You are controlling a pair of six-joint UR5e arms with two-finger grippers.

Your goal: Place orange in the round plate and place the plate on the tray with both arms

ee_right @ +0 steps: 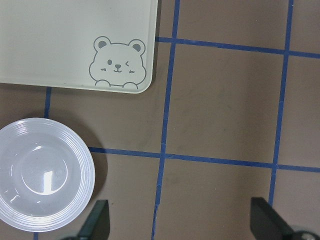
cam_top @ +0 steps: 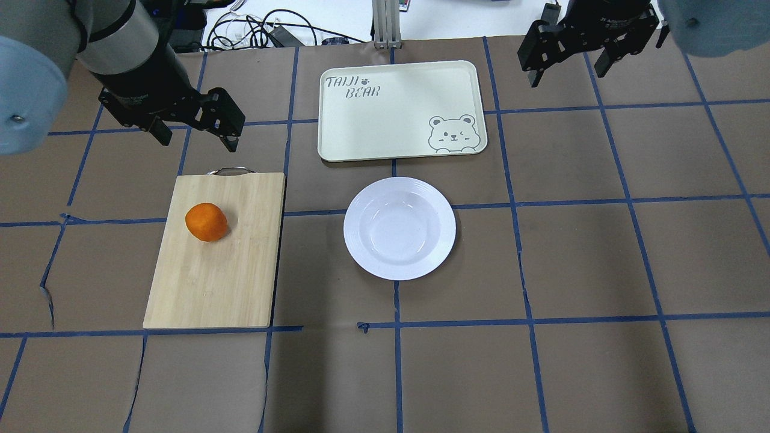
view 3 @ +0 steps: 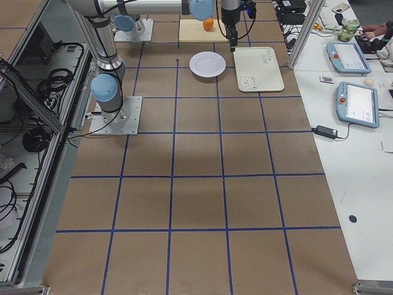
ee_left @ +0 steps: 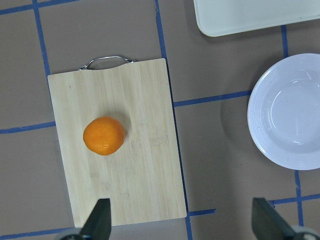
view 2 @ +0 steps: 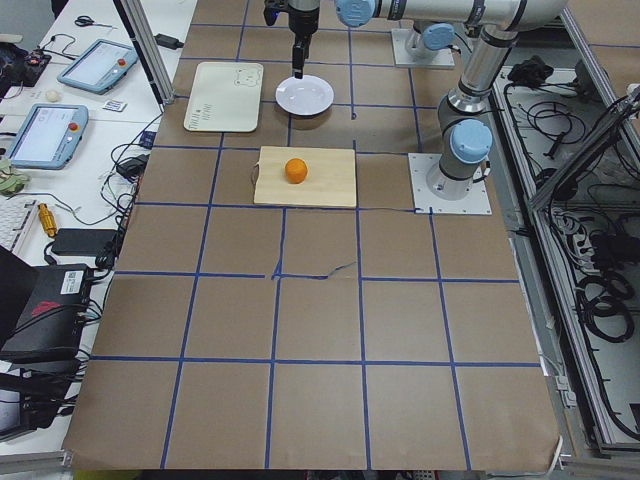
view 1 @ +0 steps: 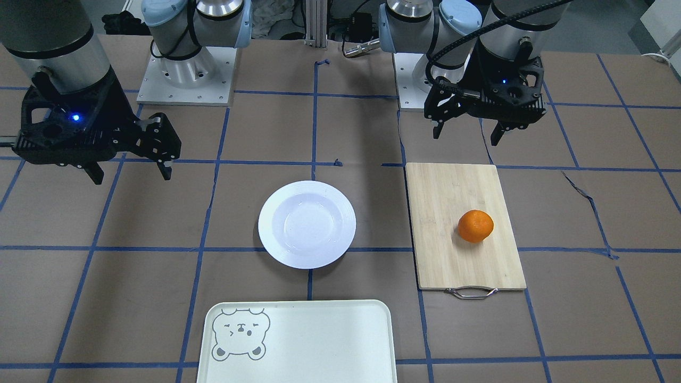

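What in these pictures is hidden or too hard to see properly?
- Tray: the front-facing view's bottom edge cuts off its end nearest the camera.
- Plate: the left wrist view's right edge cuts off one side.
- Orange: too small for detail in the right side view; its underside is hidden against the cutting board.
- Left gripper: only its fingertips show in its wrist view.
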